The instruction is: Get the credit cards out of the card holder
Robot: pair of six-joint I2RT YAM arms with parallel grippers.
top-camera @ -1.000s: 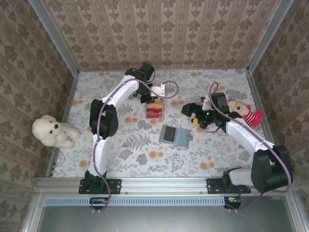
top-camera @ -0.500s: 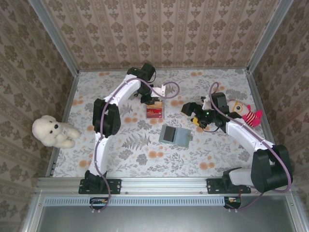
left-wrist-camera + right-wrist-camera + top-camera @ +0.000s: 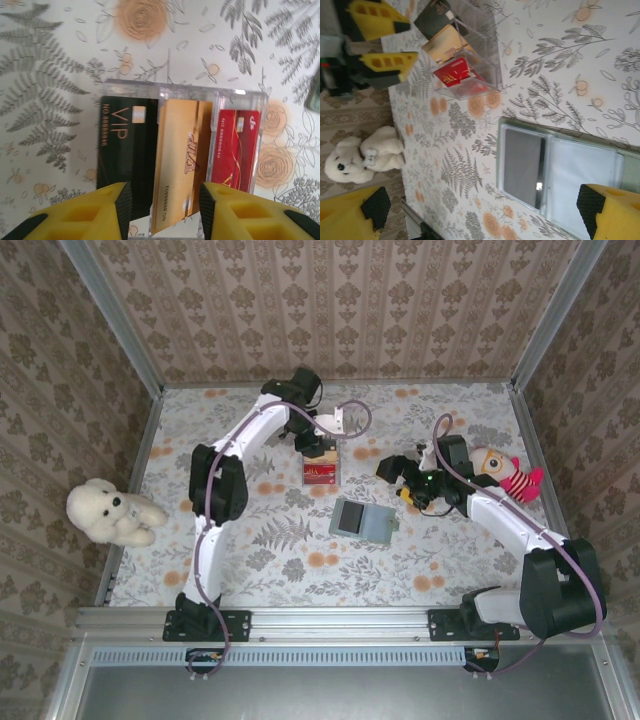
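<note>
The card holder [image 3: 376,525] lies open and flat mid-table, and a dark grey card [image 3: 521,166] sits in one clear panel of the card holder [image 3: 585,175]. A clear plastic box [image 3: 240,100] holds a black VIP card [image 3: 122,145], a gold VIP card [image 3: 180,155] and a red card [image 3: 237,147]. My left gripper [image 3: 162,207] hangs over that box, open, its pads either side of the tilted gold card without pinching it. My right gripper [image 3: 482,205] hovers wide open over the holder with nothing between its fingers.
A white teddy bear [image 3: 110,512] sits at the left wall and a small doll in red [image 3: 510,475] lies by my right arm. Metal-framed patterned walls close in the table on three sides. The clear box [image 3: 321,468] stands just beyond the holder.
My left gripper's jaws have opened off the gold card, which now stands loose in the clear box. The right arm has hardly moved.
</note>
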